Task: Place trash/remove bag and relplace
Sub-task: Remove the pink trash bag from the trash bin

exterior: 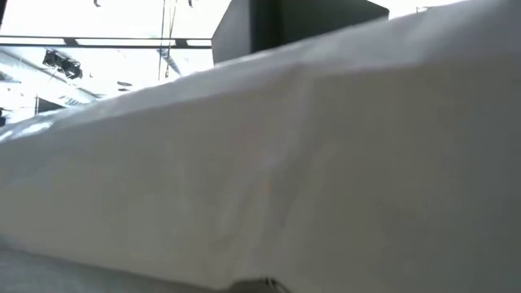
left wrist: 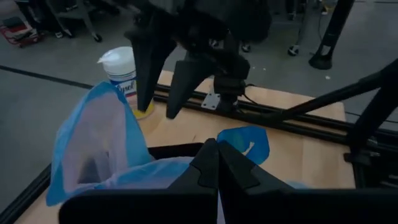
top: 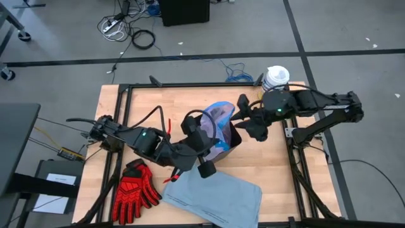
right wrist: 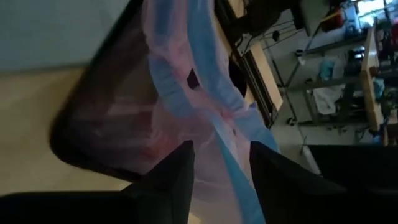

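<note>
A black bin [top: 230, 142] stands mid-table, lined with the pink-lavender bag [top: 220, 118], whose blue hem [left wrist: 93, 134] rises above the rim. My left gripper [top: 216, 134] reaches in from the table's left and is shut on the bag at the bin's near-left rim. My right gripper [left wrist: 159, 112] hangs open at the bin's right side. The blue hem [right wrist: 219, 127] runs between its fingers; whether they touch it, I cannot tell. The grey-blue replacement liner [top: 215, 196] lies flat near the front edge. The trash does not show. My left gripper pinches the bag's blue hem [left wrist: 244, 144] between its two shut fingers, and a lobe of blue plastic sticks out past the tips. The fingers come nearly level, slanting slightly down, from the table's left. The hem is raised above the bin rim [left wrist: 171, 150], and the rest of the bag stays inside.
Red gloves [top: 135, 190] lie at the front left. A white canister with a white lid [top: 275, 77] stands at the far right corner. Black frame rails [top: 190, 85] border the tabletop. A pale sheet [exterior: 260, 179] close to the lens fills the low view.
</note>
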{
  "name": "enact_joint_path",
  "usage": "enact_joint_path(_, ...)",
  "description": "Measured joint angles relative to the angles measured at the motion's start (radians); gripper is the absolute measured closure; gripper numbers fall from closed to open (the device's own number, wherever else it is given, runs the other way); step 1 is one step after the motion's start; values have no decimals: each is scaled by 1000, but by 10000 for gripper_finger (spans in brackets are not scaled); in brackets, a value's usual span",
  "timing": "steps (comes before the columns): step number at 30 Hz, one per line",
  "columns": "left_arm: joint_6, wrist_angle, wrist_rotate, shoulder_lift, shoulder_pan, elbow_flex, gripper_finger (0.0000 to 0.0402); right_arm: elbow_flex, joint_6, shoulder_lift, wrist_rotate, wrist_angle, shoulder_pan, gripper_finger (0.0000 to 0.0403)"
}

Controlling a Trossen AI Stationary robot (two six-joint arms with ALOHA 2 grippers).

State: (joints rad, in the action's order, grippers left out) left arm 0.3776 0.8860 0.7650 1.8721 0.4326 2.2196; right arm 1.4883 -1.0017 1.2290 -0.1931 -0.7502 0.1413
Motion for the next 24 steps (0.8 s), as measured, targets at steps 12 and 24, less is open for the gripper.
enact_joint_path(12,99,150,-182,0,34,0,398,0,-144,20,59,-43,-101,267)
enact_joint_path(24,158,217,-191,-2,74,0,398,1,-206,-31,56,-45,-185,268)
